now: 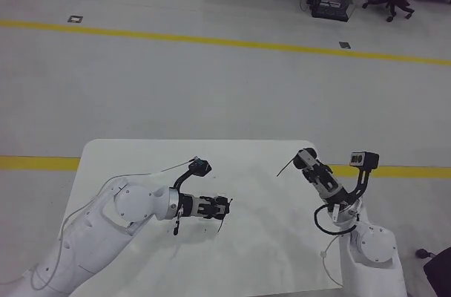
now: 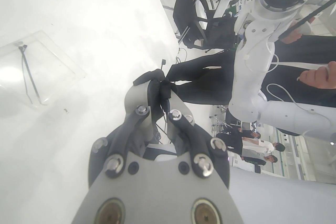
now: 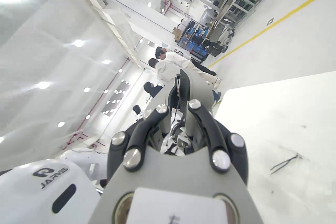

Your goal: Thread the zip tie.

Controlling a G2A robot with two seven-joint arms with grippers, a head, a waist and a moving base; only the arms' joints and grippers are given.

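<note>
My left gripper [image 1: 225,206] hangs over the middle of the white table [image 1: 136,160], shut on a thin black zip tie [image 1: 221,221] whose end dangles toward the table. The left wrist view has that zip tie [image 2: 164,104] pinched between the black pads [image 2: 155,88]. My right gripper [image 1: 303,159] is raised near the table's right side, well apart from the left one. It is shut on another black zip tie [image 1: 284,169] that sticks out toward the left. In the right wrist view this strap [image 3: 179,89] runs between the closed fingers [image 3: 193,88].
A clear flat tray [image 2: 56,51] lies on the table with two spare black zip ties [image 2: 29,75] in it. The same spare zip ties [image 3: 285,162] show in the right wrist view. A black chair [image 2: 189,15] and people stand beyond the table edge.
</note>
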